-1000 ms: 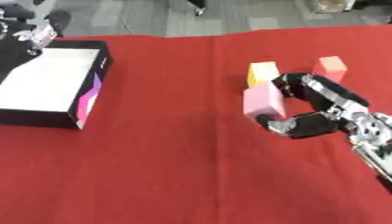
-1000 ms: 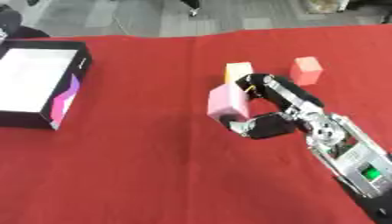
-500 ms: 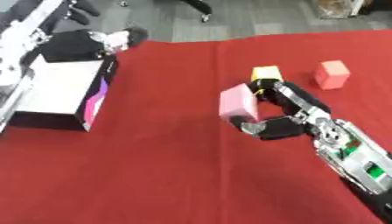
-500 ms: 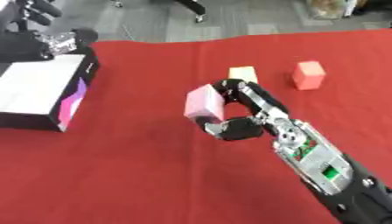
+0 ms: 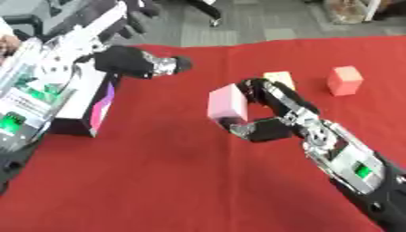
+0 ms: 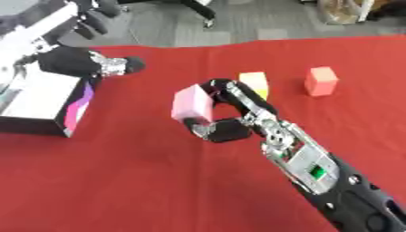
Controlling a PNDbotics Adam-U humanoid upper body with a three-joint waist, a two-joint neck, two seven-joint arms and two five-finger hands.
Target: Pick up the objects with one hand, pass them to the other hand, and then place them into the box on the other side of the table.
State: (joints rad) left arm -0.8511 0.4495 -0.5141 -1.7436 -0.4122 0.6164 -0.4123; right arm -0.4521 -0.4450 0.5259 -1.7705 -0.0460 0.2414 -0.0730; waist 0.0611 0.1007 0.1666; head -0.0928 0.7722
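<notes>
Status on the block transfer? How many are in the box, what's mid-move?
Nothing visibly delivered yet: no block can be seen in the black box with the white top. In hand: the right hand pinches the pink block above the red cloth, while the left hand reaches toward it. Left: handover, drop-off, then the yellow block and the orange block.

I am not finding any readable text, label, brand, number or sign in either eye view. The box (image 6: 47, 106) is showing a white top and a pink and purple patch on its side, but I cannot make out any lettering there. The green spots glowing on both forearms are giving me no characters either.
</notes>
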